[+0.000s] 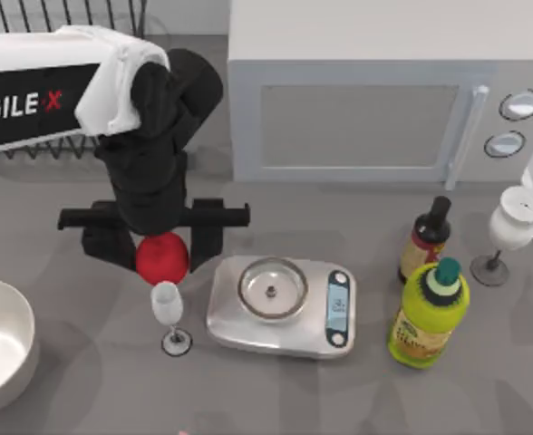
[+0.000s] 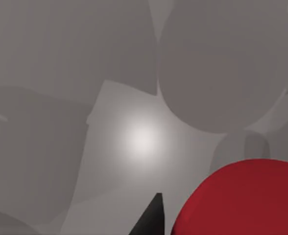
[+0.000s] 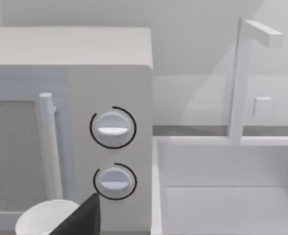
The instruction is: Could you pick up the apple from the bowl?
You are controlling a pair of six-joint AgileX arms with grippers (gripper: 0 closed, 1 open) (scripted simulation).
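The red apple (image 1: 162, 256) hangs above the grey table, left of the middle, with my left gripper (image 1: 159, 254) shut on it from above. In the left wrist view the apple (image 2: 242, 198) sits close to the camera beside one dark fingertip (image 2: 151, 218). The white bowl (image 1: 26, 340) stands at the table's front left corner, well apart from the apple, and its pale inside is bare. My right gripper (image 3: 83, 223) is parked at the far right, facing the microwave's knobs.
A small wine glass (image 1: 169, 313) stands just in front of the apple. A scale with a steel dish (image 1: 280, 304) sits to its right. Further right are a dark bottle (image 1: 425, 240), a green bottle (image 1: 430, 313) and a wine glass (image 1: 511, 231). The microwave (image 1: 357, 118) blocks the back.
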